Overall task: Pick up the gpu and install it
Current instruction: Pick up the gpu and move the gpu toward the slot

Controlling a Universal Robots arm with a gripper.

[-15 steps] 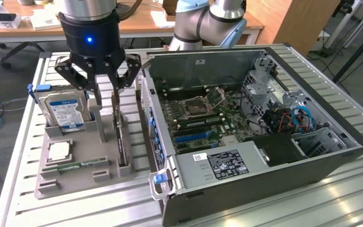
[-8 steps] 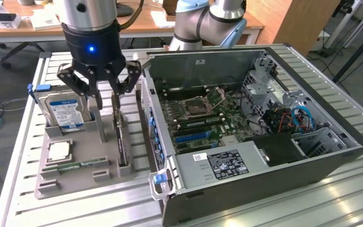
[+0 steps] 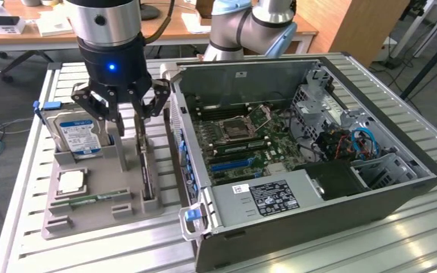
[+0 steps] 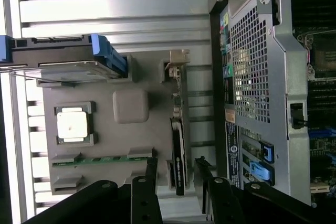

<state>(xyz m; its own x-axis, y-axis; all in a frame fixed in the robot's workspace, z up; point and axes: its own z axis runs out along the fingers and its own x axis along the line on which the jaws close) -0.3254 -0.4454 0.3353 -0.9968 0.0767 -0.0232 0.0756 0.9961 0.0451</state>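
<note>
Plainly looks like the pick-up step, with nothing gripped yet. From the exterior view: hovers low over the grey holder (image 3: pixel 89 219) with the gripper (image 3: pixel 131 149) part open, straddling the gpu (image 3: pixel 145 176), standing on edge in the slot nearest the computer case (image 3: pixel 317 187), across the holder from the hard drive (image 3: pixel 78 133). From the wrist view: finds the gpu (image 4: pixel 178 156) edge-on, a thin dark strip between the fingertips (image 4: pixel 151 174), touching neither as far as can be told. Probably calls for closing squarely on the card's flat faces, then lifting straight out of the slot, keeping clear of the holder's walls and the case's side.
</note>
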